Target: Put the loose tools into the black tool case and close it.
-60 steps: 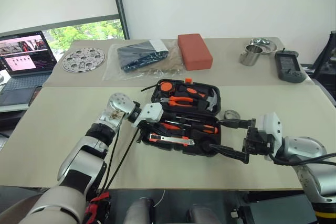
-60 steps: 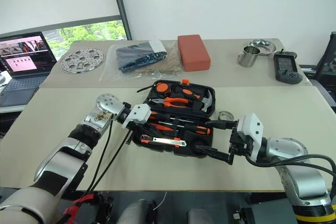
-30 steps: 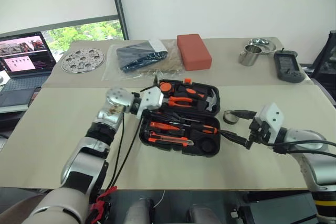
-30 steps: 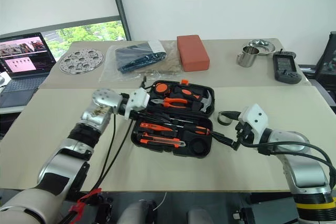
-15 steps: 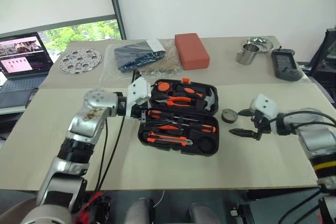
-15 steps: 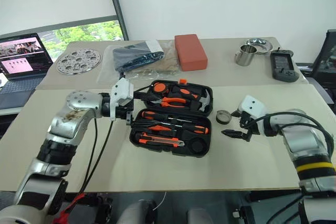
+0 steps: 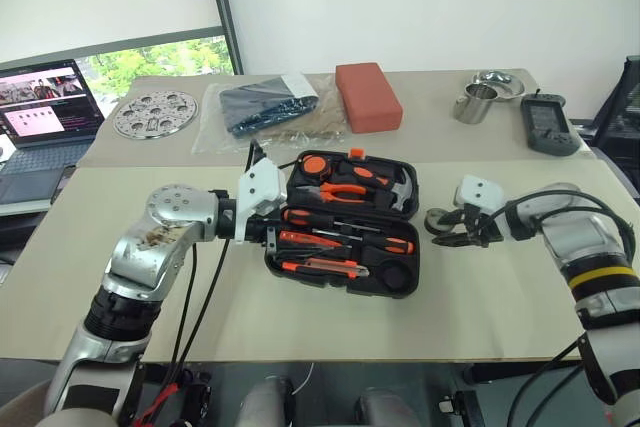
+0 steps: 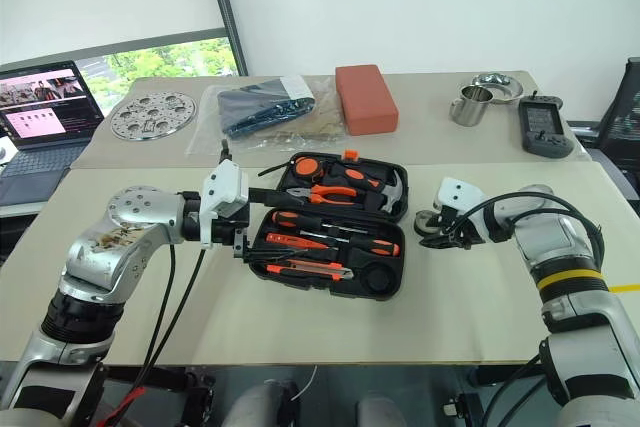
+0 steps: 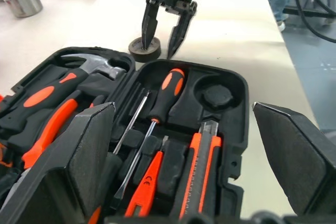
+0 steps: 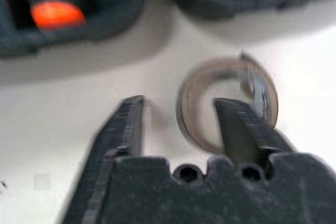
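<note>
On my desk (image 7: pixel 100 247) the case (image 7: pixel 345 222) lies open at about centre, lid half toward 12 o'clock, tray half toward 6, and I judge the job mostly done. In the tray I can see the knife (image 9: pixel 202 166) in its slot, a black-and-orange screwdriver (image 9: pixel 167 94) bedded beside it, a thin steel shaft next to that, and the slim orange driver (image 9: pixel 144 190) lower down; the second black-and-orange one I take to be among the handles there, though I can't separate it cleanly. The round well (image 9: pixel 218 95) in the tray is bare. What is left is the tape roll (image 7: pixel 441 219), sitting on the desk just off the case's 3 o'clock edge, and then shutting the lid. My right pincer (image 7: pixel 452 232) is down on that roll with one finger inside the ring and the other outside its wall, jaws narrowed around the band; I can't tell yet if it is truly clamped. My left pincer (image 8: pixel 243 237) hangs at the case's 9 o'clock edge, jaws wide apart and holding nothing, well placed, I'd say, to fold the lid once the roll is in.
</note>
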You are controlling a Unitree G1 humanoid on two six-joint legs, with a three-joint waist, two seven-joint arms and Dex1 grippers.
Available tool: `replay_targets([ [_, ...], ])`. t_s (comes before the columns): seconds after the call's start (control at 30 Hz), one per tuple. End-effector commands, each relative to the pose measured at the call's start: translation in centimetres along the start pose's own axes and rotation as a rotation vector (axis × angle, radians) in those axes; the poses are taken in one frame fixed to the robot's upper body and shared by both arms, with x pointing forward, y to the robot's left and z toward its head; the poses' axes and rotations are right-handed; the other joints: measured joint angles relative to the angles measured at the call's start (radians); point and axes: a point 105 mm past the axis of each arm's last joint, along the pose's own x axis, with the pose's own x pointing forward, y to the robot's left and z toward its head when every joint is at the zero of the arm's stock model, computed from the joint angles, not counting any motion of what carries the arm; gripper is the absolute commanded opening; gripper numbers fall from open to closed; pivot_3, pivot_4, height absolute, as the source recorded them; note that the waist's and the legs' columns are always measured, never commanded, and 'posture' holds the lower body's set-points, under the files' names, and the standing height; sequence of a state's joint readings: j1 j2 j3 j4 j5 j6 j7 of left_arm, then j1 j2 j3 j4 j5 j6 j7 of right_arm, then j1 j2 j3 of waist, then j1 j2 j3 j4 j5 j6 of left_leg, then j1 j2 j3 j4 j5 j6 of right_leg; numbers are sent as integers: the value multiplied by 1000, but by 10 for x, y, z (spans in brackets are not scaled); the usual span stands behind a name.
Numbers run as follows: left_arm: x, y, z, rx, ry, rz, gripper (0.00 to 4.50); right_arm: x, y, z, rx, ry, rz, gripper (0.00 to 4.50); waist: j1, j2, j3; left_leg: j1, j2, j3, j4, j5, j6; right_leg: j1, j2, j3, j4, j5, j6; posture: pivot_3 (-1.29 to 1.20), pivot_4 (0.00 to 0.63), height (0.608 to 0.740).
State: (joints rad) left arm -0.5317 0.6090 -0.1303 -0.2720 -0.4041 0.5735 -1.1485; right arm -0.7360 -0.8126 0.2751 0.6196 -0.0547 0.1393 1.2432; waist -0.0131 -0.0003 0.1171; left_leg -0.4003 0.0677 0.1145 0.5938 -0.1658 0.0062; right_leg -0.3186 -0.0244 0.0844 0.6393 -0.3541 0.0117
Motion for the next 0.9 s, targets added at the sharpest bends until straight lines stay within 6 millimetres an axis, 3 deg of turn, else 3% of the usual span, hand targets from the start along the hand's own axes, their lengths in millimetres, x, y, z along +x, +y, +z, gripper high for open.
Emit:
replay_targets([
  [0.03,-2,-6,15,35,-38,-27,4500,-2,-5,6,-33,16,-3,711,0,0,0,0,0,0,0,0,0,0,0,0,0,0,0,0,150,740],
  [0.1,-2,-7,16,32,-40,-30,4500,-1,-6,7,-39,9,-2,51,-2,0,0,1,0,0,0,1,-1,0,0,1,0,0,0,0,150,740],
  [0.3,-4,-5,17,33,-41,-33,4500,-13,-8,21,-99,-15,-11,51,-3,-1,1,2,0,1,-1,1,-2,1,1,2,0,0,0,0,150,740],
  [0.47,-6,-7,17,29,-30,-59,4500,-29,7,36,-255,26,46,51,-1,0,2,1,0,1,-1,1,-2,0,0,2,0,0,0,0,150,740],
  [0.53,-7,-9,17,26,-29,-78,4500,-32,23,48,-302,20,102,51,0,0,2,2,0,1,-2,1,-2,0,1,2,0,0,0,0,150,740],
  [0.57,-8,-11,17,23,-23,-97,4500,-34,40,56,-363,35,164,51,0,0,2,2,0,1,-2,1,-2,0,0,2,0,0,0,0,150,740],
  [0.67,-10,-14,17,20,-13,-127,4500,-34,70,64,-469,79,257,51,-3,0,3,1,1,0,-2,1,-2,-1,1,2,0,0,0,0,150,740],
  [0.8,-15,-17,16,32,3,-161,4500,-28,100,68,-571,144,329,51,-1,0,3,1,1,0,-2,1,-2,-1,1,1,0,0,0,0,150,740],
  [0.9,-18,-18,13,38,28,-182,4500,-24,113,76,-623,158,350,51,-2,0,3,1,1,0,-3,1,-2,-1,1,1,0,0,0,0,150,740],
])
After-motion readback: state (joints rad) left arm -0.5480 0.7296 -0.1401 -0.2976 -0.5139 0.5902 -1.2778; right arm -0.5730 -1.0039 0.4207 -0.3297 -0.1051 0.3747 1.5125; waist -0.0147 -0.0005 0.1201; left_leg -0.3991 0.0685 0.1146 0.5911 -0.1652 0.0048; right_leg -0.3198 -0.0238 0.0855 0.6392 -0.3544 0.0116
